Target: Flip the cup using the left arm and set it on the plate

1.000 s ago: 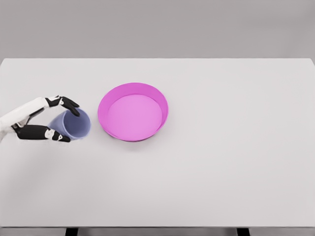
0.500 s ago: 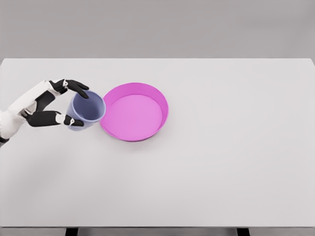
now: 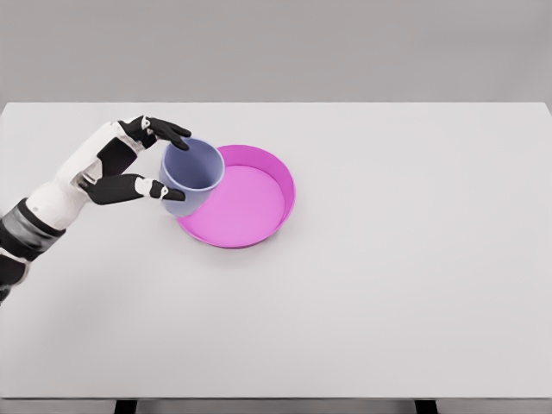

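Lilac plastic cup [image 3: 191, 175], pinched mouth-up in the left hand [image 3: 129, 164], overlapped the round pink plate's [image 3: 259, 216] left rim; it needed centring before release.

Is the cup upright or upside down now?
Upright, slightly tilted: the cup shows its open mouth upward, held by the left hand over the plate's left rim.

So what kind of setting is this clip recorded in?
Most likely a bare simulated tabletop test scene, not a real room. A plain white table against a featureless grey backdrop carries only a pink plate and the lavender cup held in the left hand.
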You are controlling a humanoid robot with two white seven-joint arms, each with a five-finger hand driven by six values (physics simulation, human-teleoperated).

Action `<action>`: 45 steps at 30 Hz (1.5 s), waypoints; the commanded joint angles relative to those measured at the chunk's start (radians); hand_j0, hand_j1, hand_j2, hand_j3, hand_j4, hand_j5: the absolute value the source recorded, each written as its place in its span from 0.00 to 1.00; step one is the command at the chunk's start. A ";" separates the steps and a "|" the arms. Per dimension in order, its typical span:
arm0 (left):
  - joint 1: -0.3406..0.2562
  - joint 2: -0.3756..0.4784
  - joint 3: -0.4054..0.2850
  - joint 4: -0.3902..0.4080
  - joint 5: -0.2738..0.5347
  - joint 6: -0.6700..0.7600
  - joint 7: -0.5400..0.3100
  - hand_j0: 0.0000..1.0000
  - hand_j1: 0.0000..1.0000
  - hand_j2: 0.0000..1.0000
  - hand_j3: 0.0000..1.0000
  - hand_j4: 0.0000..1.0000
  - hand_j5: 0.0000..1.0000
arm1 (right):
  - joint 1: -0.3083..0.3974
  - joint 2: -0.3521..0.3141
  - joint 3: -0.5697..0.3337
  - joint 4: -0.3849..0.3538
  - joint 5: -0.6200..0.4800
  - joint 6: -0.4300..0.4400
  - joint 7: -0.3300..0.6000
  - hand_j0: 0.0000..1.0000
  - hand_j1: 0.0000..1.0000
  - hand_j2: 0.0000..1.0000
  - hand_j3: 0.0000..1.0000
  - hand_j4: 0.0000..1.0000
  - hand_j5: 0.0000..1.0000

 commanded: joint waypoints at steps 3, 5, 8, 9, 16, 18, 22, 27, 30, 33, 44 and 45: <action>-0.012 -0.087 -0.004 0.010 -0.003 0.007 0.001 0.46 0.46 0.46 0.46 0.46 0.46 | 0.000 0.000 0.000 0.000 0.000 0.000 0.000 1.00 1.00 1.00 1.00 1.00 1.00; -0.014 -0.127 -0.004 0.025 -0.005 0.007 0.002 0.46 0.46 0.46 0.46 0.46 0.46 | 0.000 0.000 0.000 0.000 0.000 0.000 0.000 1.00 1.00 1.00 1.00 1.00 1.00; -0.015 -0.181 -0.006 0.059 -0.009 0.007 0.002 0.45 0.45 0.45 0.45 0.45 0.45 | 0.000 0.000 0.000 0.000 0.000 0.000 0.000 1.00 1.00 1.00 1.00 1.00 1.00; -0.015 -0.199 -0.006 0.070 -0.011 0.007 0.002 0.45 0.45 0.45 0.45 0.45 0.45 | -0.002 0.000 0.000 0.000 0.000 0.000 0.000 1.00 1.00 1.00 1.00 1.00 1.00; -0.031 -0.296 -0.007 0.162 -0.085 0.001 0.004 0.45 0.45 0.45 0.45 0.45 0.45 | 0.000 0.000 0.000 0.000 0.000 0.000 0.000 1.00 1.00 1.00 1.00 1.00 1.00; -0.032 -0.305 -0.007 0.172 -0.088 0.000 0.007 0.44 0.44 0.44 0.44 0.44 0.44 | 0.000 0.000 0.000 0.000 0.000 0.000 0.000 1.00 1.00 1.00 1.00 1.00 1.00; -0.034 -0.342 -0.004 0.214 -0.123 -0.006 0.022 0.42 0.42 0.42 0.42 0.42 0.42 | 0.000 0.000 0.000 0.000 0.000 0.000 0.000 1.00 1.00 1.00 1.00 1.00 1.00; -0.038 -0.362 0.002 0.243 -0.131 -0.017 0.068 0.42 0.42 0.42 0.42 0.42 0.42 | 0.000 0.000 0.000 0.000 0.000 0.000 0.000 1.00 1.00 1.00 1.00 1.00 1.00; -0.043 -0.369 0.000 0.261 -0.131 -0.022 0.083 0.41 0.41 0.41 0.41 0.41 0.41 | 0.000 0.000 0.000 0.000 0.000 0.000 0.000 1.00 1.00 1.00 1.00 1.00 1.00; -0.043 -0.376 -0.006 0.294 -0.129 -0.020 0.094 0.41 0.41 0.41 0.41 0.41 0.41 | 0.000 0.000 0.000 0.000 0.000 0.000 0.000 1.00 1.00 1.00 1.00 1.00 1.00; -0.046 -0.389 -0.027 0.353 -0.137 -0.016 0.094 0.41 0.41 0.41 0.41 0.41 0.41 | 0.000 0.000 0.000 0.000 0.000 0.000 0.000 1.00 1.00 1.00 1.00 1.00 1.00; -0.049 -0.389 -0.027 0.355 -0.137 -0.016 0.094 0.41 0.41 0.41 0.41 0.41 0.41 | 0.000 0.000 0.000 0.000 0.000 0.000 0.000 1.00 1.00 1.00 1.00 1.00 1.00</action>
